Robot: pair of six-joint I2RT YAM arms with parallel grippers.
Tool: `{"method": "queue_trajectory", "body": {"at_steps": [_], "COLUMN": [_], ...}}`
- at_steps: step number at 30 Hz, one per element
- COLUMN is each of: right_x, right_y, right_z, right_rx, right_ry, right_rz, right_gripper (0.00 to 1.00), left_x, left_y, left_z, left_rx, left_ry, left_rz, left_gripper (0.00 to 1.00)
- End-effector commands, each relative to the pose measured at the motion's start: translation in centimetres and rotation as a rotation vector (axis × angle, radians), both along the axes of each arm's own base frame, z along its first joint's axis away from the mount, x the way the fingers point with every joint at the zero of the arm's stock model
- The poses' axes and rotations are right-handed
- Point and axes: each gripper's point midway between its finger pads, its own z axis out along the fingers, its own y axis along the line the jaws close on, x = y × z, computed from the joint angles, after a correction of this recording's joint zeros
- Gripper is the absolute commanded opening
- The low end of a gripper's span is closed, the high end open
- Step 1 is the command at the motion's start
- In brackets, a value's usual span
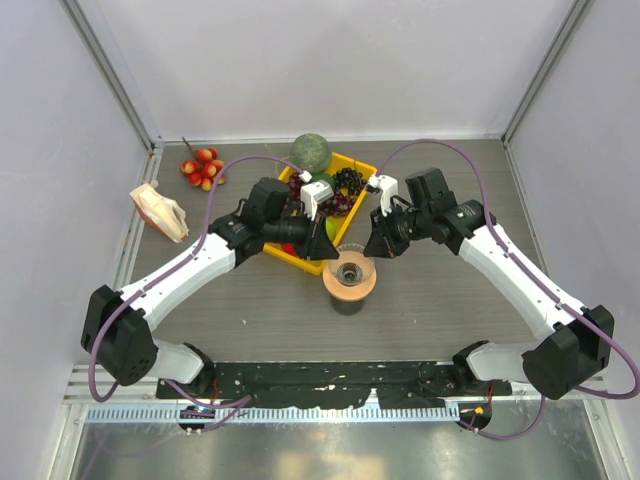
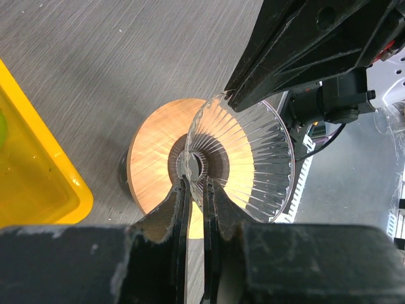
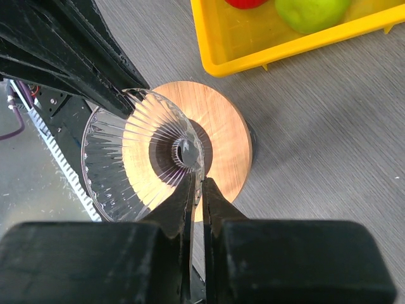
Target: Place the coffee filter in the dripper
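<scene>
The dripper [image 2: 253, 152] is a clear ribbed cone, upright just above a tan wooden ring [image 2: 152, 158]. My left gripper [image 2: 195, 180] is shut on the dripper's rim. My right gripper [image 3: 201, 183] is shut on the opposite side of the same rim, and the dripper [image 3: 120, 158] opens upward. From above, both grippers meet over the dripper [image 1: 350, 252], left gripper [image 1: 333, 240] and right gripper [image 1: 372, 248]. The coffee filter is out of view.
The wooden ring [image 1: 349, 282] rests on a dark cup at the table's middle. Just behind it lies a yellow tray [image 1: 306, 263] with fruit, and a green melon [image 1: 311, 151] beyond. Red fruits [image 1: 203, 168] and a beige bundle [image 1: 160, 212] lie at the far left.
</scene>
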Motion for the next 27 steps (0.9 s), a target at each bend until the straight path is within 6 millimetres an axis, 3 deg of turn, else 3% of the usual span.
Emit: {"method": "queue_trajectory", "body": {"at_steps": [1, 27], "right_x": [0.9, 0.9], "right_y": [-1.7, -2.3], "right_z": [-3.4, -5.1], "right_rx": [-0.131, -0.161], "right_ry": [-0.03, -0.067], "right_rz": [-0.013, -0.005], "right_gripper": [0.05, 0.05], "left_x": [-1.0, -1.2], "left_y": [1.0, 1.6], "left_z": [-4.6, -5.7], "left_rx": [0.118, 0.133], "left_ry": [0.034, -0.026], "left_rz": [-0.022, -0.015], "left_gripper": [0.0, 0.0]}}
